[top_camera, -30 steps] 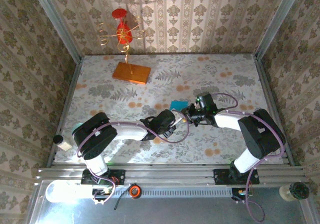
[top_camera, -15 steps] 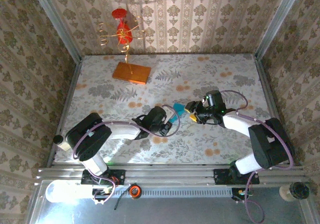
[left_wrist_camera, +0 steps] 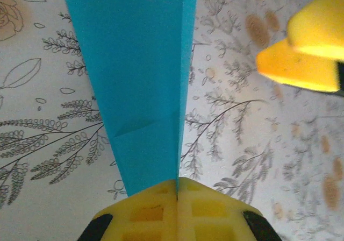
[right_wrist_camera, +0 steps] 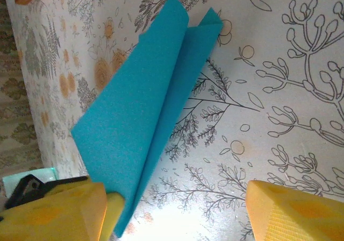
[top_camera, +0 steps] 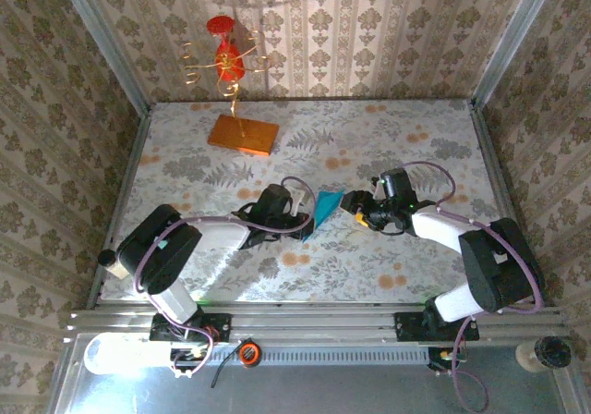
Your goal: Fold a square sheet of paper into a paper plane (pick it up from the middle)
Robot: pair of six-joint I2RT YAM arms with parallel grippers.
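Floral-print covering runs across the whole worktop [top_camera: 416,146]. At the back, left of centre, stands an orange slab [top_camera: 243,134] carrying a red and gold wire ornament [top_camera: 224,58], well apart from the action and likely just clutter.

Mid-worktop, between the two arms, is the paper plane [top_camera: 325,209]. It is cyan-blue, folded into a narrow wedge with lengthwise creases, and its layers fan apart at the wide end.

The left tool [top_camera: 303,222] is clamped tight on the wedge's narrow end. Judging by the left wrist view, that pinch keeps the folded layers pressed together along the spine.

The right tool [top_camera: 355,203] has its jaws wide and grips nothing, with one finger [right_wrist_camera: 54,211] just beside the paper's tip. It is probably leaving room for another crease or a re-grip.

Folding looks well along but not clearly finished. No brand, label or readable writing is visible.
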